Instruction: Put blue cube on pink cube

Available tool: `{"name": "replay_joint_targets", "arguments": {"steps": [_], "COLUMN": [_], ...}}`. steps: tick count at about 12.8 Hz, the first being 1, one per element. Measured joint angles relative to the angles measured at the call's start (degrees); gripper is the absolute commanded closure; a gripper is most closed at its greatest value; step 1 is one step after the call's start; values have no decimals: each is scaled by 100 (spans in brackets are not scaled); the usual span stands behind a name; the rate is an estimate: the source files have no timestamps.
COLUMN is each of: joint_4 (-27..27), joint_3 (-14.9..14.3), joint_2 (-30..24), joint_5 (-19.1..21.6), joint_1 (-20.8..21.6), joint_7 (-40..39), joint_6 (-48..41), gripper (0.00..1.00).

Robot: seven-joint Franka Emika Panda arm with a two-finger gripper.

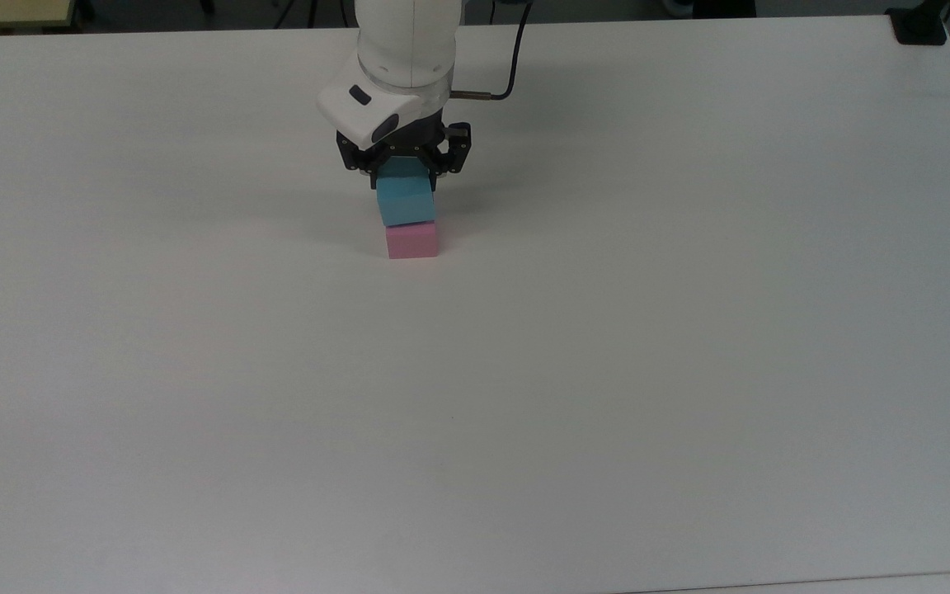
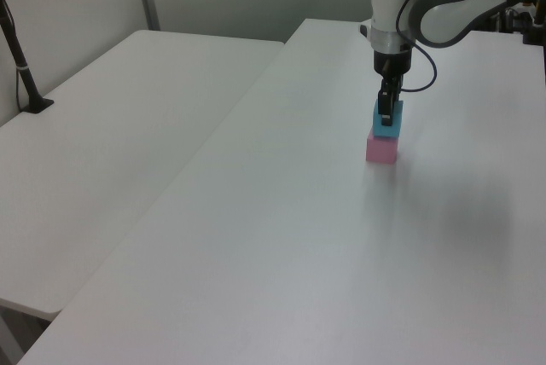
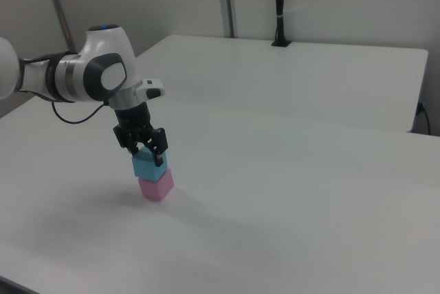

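The blue cube [image 1: 406,206] rests on top of the pink cube [image 1: 412,242], turned slightly against it, on the white table [image 1: 607,330]. My gripper [image 1: 403,175] comes straight down from above and is opening around the blue cube, a black finger on each side of its upper part. In the left view the blue cube [image 2: 386,125] sits on the pink cube [image 2: 381,149] under the gripper [image 2: 386,113]. The right view shows the same stack, blue cube [image 3: 146,165] over pink cube [image 3: 155,187], with the gripper [image 3: 148,156] on the blue one.
A second white table [image 2: 111,126] adjoins on the left view's left, with a black pole [image 2: 21,66] clamped at its edge. A black clamp base [image 1: 920,29] sits at the table's far right corner in the top view. A black cable [image 1: 508,70] hangs off the wrist.
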Motion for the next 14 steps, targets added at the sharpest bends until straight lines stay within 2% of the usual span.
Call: {"name": "replay_joint_targets", "arguments": {"steps": [2,3,4,7,9,12,14], "joint_4": [0,0,0,116,741,2265,2853], "joint_3": [0,0,0,-24,-83,-119,-151], "joint_2": [-1,-2,-3,-89,-260,-436,-469], "joint_5": [-1,-1,-1,-1,-1,104,120], "joint_1": [0,0,0,-21,-129,-520,-720], "joint_7": [29,39,45,169,252,318,303], "joint_6": [0,0,0,-97,-921,-2463,-3074], "gripper": [10,2,0,0,0,0,0]}}
